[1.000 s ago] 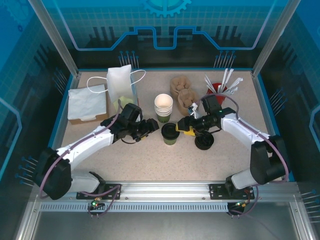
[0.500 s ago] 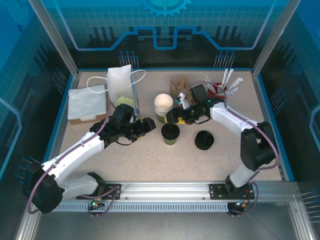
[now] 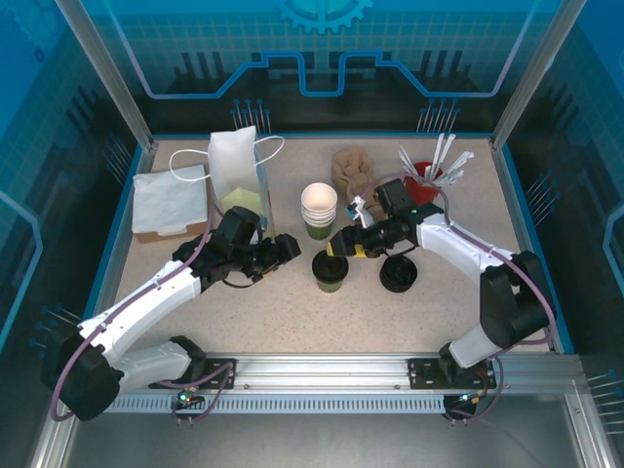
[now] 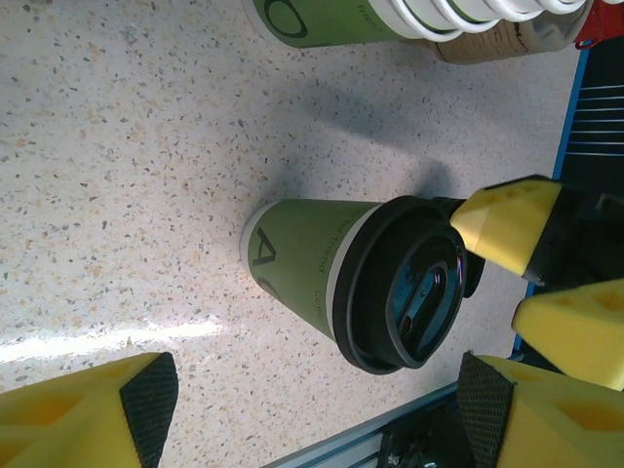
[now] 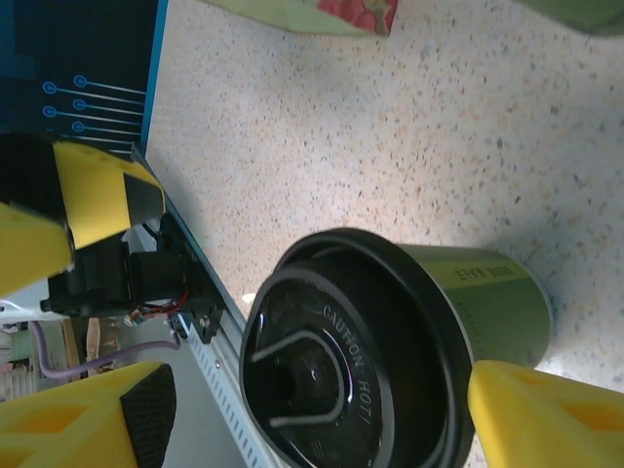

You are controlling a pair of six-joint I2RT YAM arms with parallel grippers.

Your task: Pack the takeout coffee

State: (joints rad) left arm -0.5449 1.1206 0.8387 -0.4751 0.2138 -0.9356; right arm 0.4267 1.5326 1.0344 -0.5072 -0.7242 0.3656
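Note:
The takeout coffee (image 3: 330, 272), an olive-green cup with a black lid, stands upright in the middle of the table. In the left wrist view the cup (image 4: 310, 268) and its lid (image 4: 409, 291) lie ahead of my left gripper (image 4: 312, 414), whose jaws are wide open with bare table between them. From above, the left gripper (image 3: 285, 251) sits just left of the cup. My right gripper (image 3: 339, 246) hovers at the cup's far rim. Its open yellow fingers straddle the lid (image 5: 356, 366) without clamping it.
A stack of lidless cream-rimmed cups (image 3: 319, 208) stands just behind the coffee. A stack of black lids (image 3: 398, 274) lies to its right. A white handled paper bag (image 3: 238, 168) and napkins (image 3: 171, 200) sit at far left, with a brown cup carrier (image 3: 351, 168) and a red straw holder (image 3: 429, 173) behind.
My right gripper swung away toward the cup stack, then came back down over the lidded cup. The left gripper rose slightly and stays open.

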